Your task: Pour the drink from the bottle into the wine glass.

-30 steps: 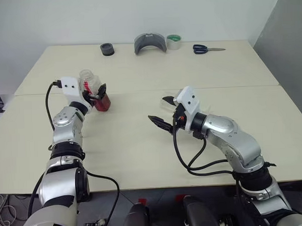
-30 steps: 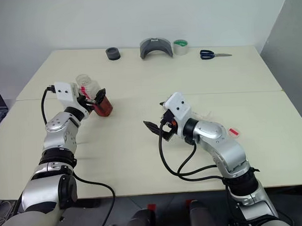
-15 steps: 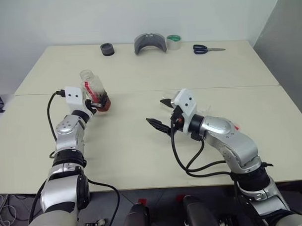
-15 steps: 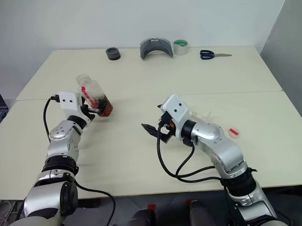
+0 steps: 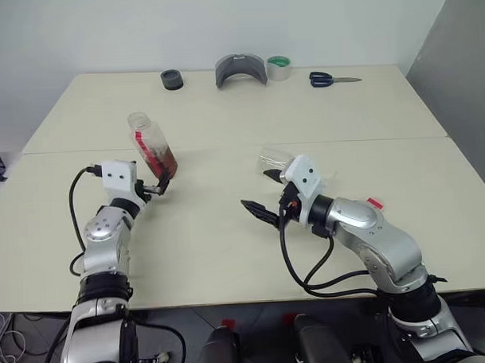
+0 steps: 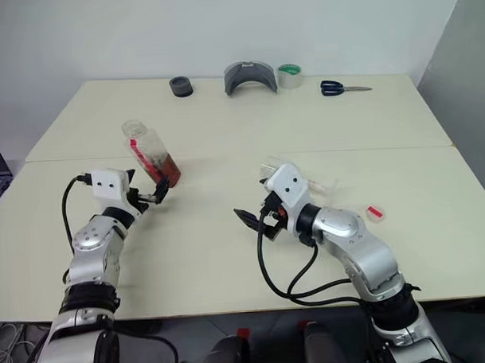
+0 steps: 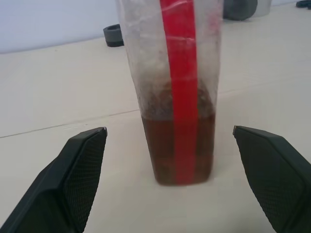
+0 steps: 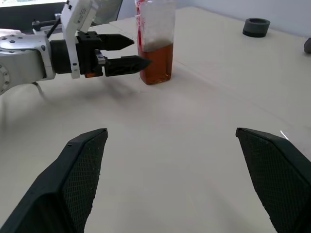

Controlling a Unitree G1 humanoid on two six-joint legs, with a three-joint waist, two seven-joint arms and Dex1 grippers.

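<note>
Left wrist view shows the clear plastic bottle with a red label strip [image 7: 177, 92] standing uncapped on the table's left, amber drink [image 7: 177, 150] low inside. Left gripper [image 5: 158, 187] and right gripper [image 5: 265, 195] gape wide, empty. Clear stemmed wine glass [image 5: 275, 159] lies behind the right gripper, contents unclear; pouring looks finished.
</note>
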